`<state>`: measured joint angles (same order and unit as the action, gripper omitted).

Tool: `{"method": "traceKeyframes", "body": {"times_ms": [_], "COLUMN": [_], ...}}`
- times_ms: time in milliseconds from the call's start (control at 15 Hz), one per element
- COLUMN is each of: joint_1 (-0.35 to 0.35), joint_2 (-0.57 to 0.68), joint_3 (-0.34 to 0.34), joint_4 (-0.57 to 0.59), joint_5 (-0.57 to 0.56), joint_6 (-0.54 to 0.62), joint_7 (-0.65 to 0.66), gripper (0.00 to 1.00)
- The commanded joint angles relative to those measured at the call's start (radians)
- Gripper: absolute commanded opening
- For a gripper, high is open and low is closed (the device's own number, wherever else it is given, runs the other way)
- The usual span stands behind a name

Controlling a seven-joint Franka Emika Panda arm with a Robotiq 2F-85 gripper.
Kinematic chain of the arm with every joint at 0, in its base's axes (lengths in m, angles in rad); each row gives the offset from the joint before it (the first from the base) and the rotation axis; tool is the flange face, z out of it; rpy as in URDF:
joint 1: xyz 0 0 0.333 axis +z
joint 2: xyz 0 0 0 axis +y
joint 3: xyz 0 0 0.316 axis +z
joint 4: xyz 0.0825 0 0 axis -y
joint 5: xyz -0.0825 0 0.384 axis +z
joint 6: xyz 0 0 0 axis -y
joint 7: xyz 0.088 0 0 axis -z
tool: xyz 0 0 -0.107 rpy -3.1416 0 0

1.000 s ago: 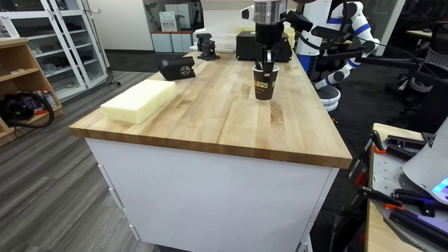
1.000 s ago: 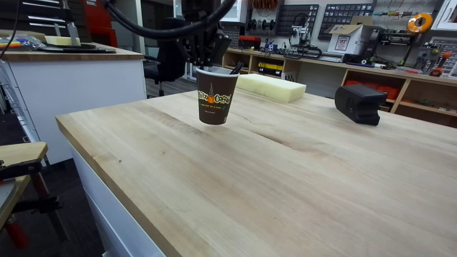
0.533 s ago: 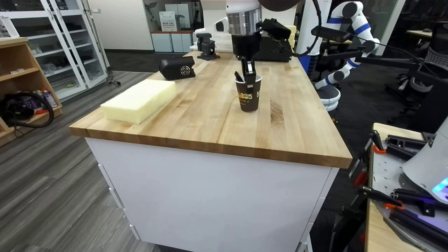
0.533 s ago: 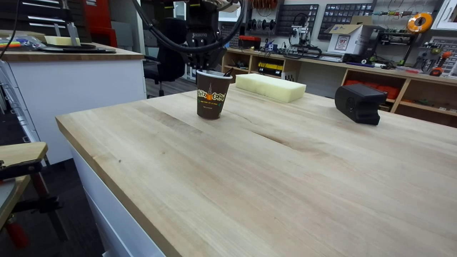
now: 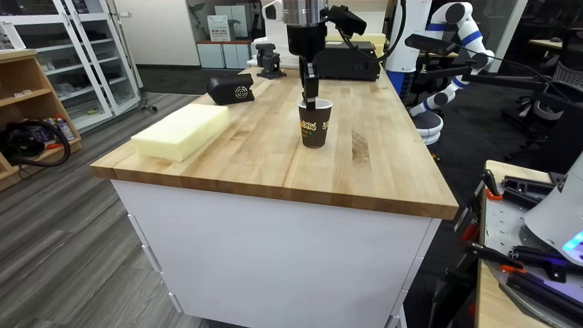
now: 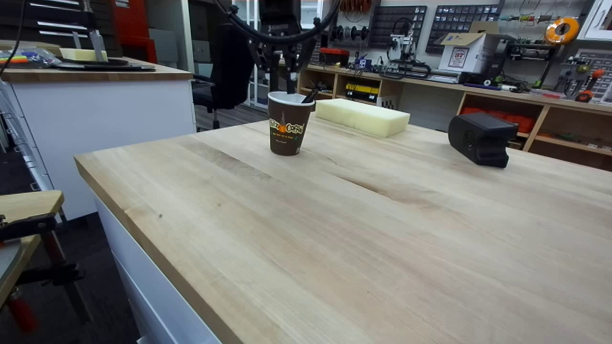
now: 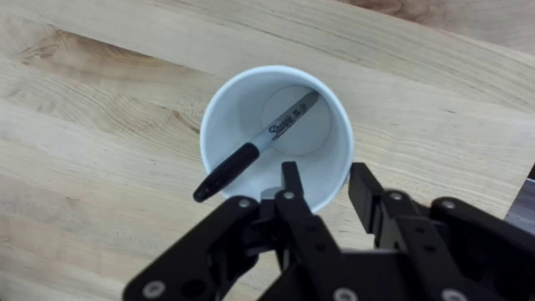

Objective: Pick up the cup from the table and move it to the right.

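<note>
The dark brown paper cup (image 5: 316, 132) stands upright on the butcher-block table (image 5: 255, 159), also seen in an exterior view as the cup (image 6: 286, 136) on the table (image 6: 334, 229). In the wrist view I look down into the cup's white inside (image 7: 221, 121). A black-capped marker (image 7: 234, 165) leans in it; its cap shows over the rim (image 6: 310, 95). My gripper (image 7: 324, 167) is open at the cup's rim. One finger is over the cup's mouth and the other is just outside the rim. The gripper shows in both exterior views (image 5: 310, 105) (image 6: 283, 90) above the cup.
A pale yellow foam slab (image 5: 182, 130) lies on the table, also seen here (image 6: 366, 117). A black boxy device (image 5: 230, 89) stands behind it, also visible here (image 6: 483, 138). A black vise (image 5: 269, 61) and a large black box (image 5: 348, 61) are at the far end.
The cup was held above the table a second ago; it has come down and shifted left in an exterior view. The gripper fingers have parted and risen slightly from the cup.
</note>
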<state>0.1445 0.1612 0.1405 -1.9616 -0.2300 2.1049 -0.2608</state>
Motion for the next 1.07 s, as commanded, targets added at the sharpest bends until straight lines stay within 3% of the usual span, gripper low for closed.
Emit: {"method": "traceKeyframes", "body": {"times_ms": [0,333,533,600,1000], "joint_1": [0.017,0.044,0.049,0.038,0.038], "joint_2": [-0.041,-0.113,-0.19,-0.12,-0.17], "joint_3": [0.003,0.012,0.025,0.021,0.03], "joint_4": [0.007,0.012,-0.001,0.025,0.018], "joint_5": [-0.06,-0.17,-0.16,-0.149,-0.148], "joint_6": [-0.016,-0.048,-0.088,-0.044,-0.074], "joint_7": [0.039,0.113,0.174,0.12,0.145], "gripper": [0.68,0.98,1.0,1.0,1.0]}}
